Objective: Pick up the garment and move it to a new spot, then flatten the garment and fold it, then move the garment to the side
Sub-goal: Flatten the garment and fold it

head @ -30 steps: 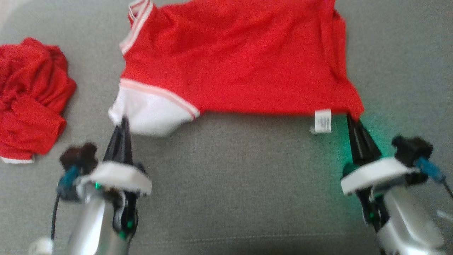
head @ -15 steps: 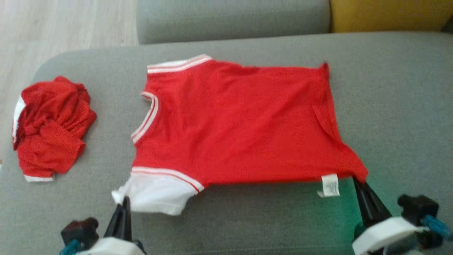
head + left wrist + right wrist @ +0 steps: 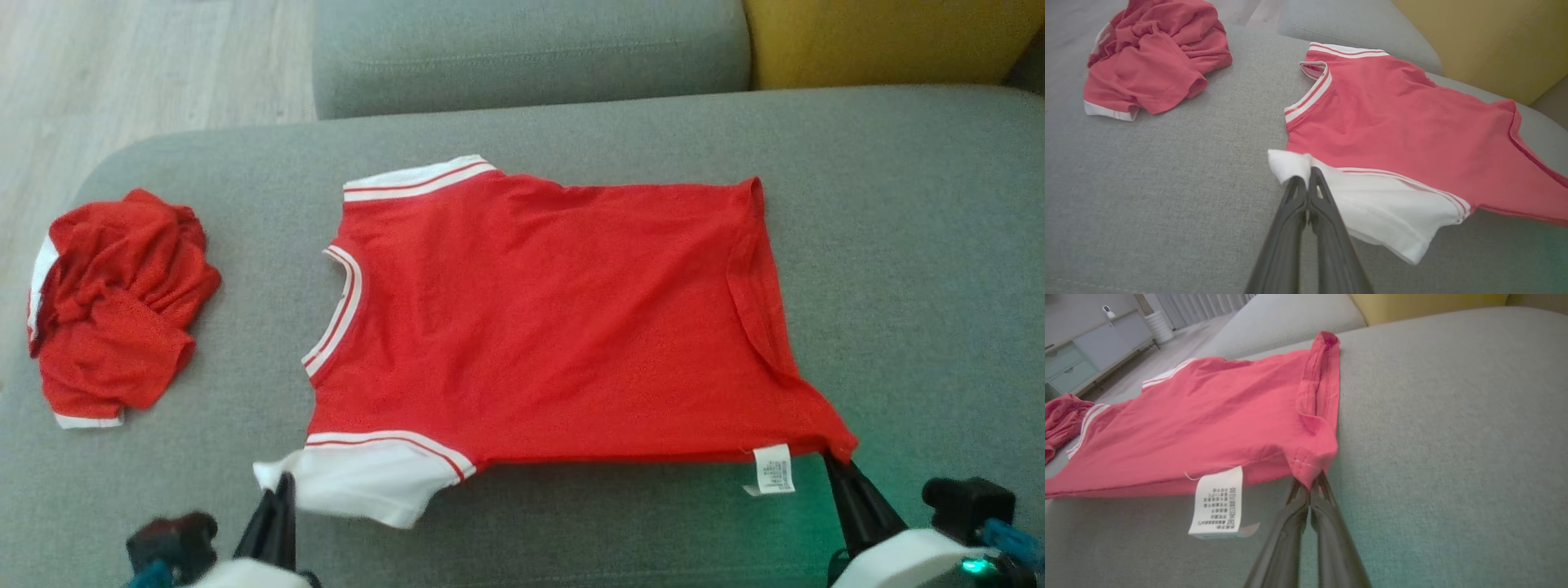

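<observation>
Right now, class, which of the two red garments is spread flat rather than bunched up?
The red shirt in the middle, white sleeve showing; the other red garment lies crumpled at the left.

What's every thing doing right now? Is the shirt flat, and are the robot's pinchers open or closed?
red T-shirt: spread out on the grey cushion, near edge lifted.
left gripper: shut on the shirt's white sleeve.
right gripper: shut on the shirt's hem corner.
care label: hanging loose from the near edge.
other red garment: crumpled in a heap.
</observation>
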You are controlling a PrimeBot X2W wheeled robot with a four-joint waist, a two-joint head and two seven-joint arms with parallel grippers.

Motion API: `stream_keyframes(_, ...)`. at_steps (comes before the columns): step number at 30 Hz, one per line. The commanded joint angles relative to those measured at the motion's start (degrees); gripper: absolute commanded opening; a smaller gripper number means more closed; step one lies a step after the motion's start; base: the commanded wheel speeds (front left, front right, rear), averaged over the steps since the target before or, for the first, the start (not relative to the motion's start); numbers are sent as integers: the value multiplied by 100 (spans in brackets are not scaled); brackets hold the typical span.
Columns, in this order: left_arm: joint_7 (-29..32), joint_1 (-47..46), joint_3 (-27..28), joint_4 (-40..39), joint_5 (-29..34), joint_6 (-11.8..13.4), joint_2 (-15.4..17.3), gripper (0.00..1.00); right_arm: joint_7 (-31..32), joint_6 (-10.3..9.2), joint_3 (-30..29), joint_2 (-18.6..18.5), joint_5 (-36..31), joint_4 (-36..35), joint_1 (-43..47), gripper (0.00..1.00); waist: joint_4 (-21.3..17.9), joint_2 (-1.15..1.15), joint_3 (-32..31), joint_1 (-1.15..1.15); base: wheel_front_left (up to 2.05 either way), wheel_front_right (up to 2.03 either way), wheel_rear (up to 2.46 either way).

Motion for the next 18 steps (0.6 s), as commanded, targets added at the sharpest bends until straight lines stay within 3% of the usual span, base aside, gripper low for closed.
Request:
stream_keyframes(1,33,-437,250,-167,-40,-22,93,0,83,-5,69,-84,-49,-126,-294,0,-19,0,93,1,0,0,0)
stream_keyframes(10,376,-1760,318,691,-307,-360,376,0,586,-5,348,-166,-15,307,-1292,0,-189,0,585,1,0,0,0)
stream_keyframes(18,472,-2945,332,1647,-505,-637,518,0,444,-5,580,-266,97,893,-2138,0,-262,0,922,1,0,0,0)
